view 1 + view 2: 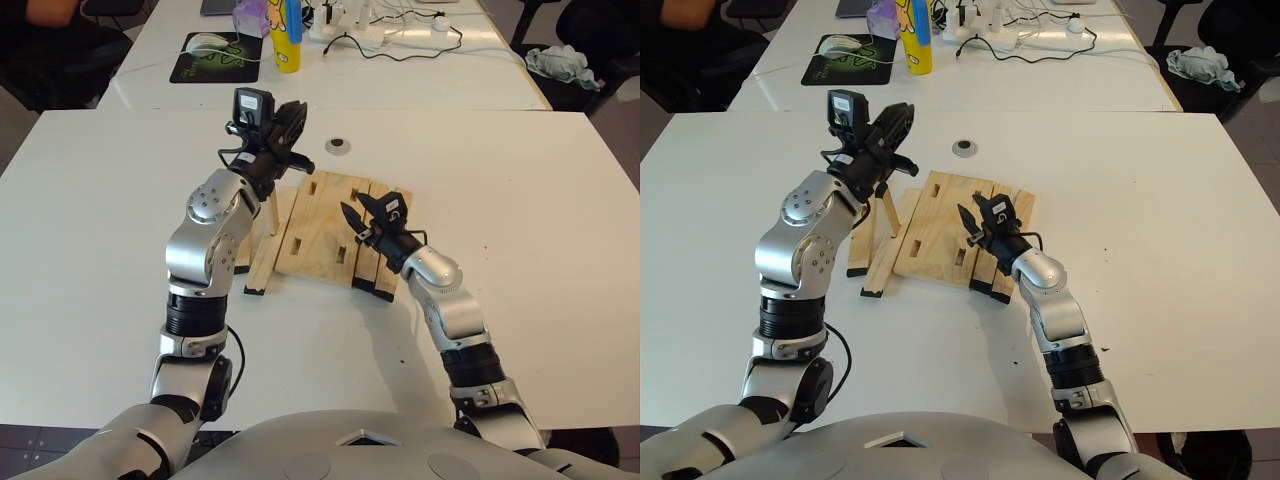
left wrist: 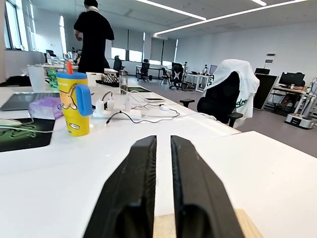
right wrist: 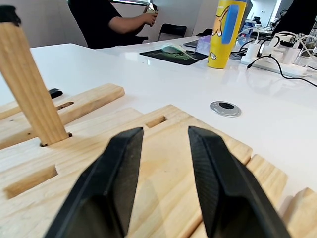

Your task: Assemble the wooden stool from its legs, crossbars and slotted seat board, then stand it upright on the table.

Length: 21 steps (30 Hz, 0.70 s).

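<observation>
Assembly is in hand: the slotted seat board point(image 1: 320, 225) lies flat mid-table, with one piece point(image 3: 27, 84) upright in the bar to its left and loose bars point(image 1: 262, 265) beside it. The left gripper point(image 2: 163, 140), fingers nearly together and empty, hangs above that piece; the right gripper point(image 3: 164, 131) hovers spread and empty over the board. The next move is probably to grasp a loose bar, and the table point(image 1: 540, 200) edges are well apart from the work.

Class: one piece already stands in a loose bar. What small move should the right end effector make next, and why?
Probably lower the right end effector onto a loose leg beside the seat board and close on it. It hangs open and empty near them; one piece already stands upright in a loose bar, while the seat board's slots are unfilled.
</observation>
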{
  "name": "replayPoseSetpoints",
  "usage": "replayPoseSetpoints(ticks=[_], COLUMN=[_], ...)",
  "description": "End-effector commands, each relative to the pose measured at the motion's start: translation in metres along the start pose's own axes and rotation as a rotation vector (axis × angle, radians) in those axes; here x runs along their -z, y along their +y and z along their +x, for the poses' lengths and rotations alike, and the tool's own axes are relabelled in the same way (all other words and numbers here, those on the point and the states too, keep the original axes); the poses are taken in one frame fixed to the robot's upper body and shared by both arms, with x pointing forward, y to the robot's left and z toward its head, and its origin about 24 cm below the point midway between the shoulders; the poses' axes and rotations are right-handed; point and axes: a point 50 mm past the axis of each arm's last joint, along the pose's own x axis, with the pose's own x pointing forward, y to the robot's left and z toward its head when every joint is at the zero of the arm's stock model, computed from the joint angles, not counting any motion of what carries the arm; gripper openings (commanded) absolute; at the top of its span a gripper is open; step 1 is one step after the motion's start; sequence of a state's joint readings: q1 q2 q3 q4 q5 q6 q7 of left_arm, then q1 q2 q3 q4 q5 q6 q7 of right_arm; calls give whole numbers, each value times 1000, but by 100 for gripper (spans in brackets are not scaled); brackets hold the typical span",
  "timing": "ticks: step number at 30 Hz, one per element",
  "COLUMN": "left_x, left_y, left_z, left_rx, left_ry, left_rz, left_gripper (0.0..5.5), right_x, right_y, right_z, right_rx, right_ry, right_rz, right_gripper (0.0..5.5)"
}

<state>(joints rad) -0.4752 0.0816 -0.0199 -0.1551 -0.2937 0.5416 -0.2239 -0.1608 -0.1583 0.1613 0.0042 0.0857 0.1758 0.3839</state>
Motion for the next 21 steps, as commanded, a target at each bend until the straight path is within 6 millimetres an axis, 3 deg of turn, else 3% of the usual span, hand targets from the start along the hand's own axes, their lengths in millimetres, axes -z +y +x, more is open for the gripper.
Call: replayPoseSetpoints(ticks=[1,3,8,11,15,19,21], left_x=[-1,-9,-58,-58,-17,53,65], left_y=[1,1,3,6,10,15,19], left_z=[5,7,8,10,8,-13,-23], left_rx=[13,13,-2,-11,-25,-39,-72], left_ry=[13,-21,-239,-203,-39,250,295], left_rz=[4,23,111,112,88,100,104], left_gripper=[4,4,4,4,4,4,4], right_x=[-5,-4,-2,-3,-3,-4,-5], right_y=[-1,-1,1,1,1,3,3], right_z=[4,4,4,4,4,5,5], right_rx=[13,15,18,19,20,15,14], right_ry=[-22,-21,-19,-20,-22,-24,-24], right_rz=[-6,-5,-2,-4,-4,-4,-6], right_gripper=[168,168,168,168,168,168,168])
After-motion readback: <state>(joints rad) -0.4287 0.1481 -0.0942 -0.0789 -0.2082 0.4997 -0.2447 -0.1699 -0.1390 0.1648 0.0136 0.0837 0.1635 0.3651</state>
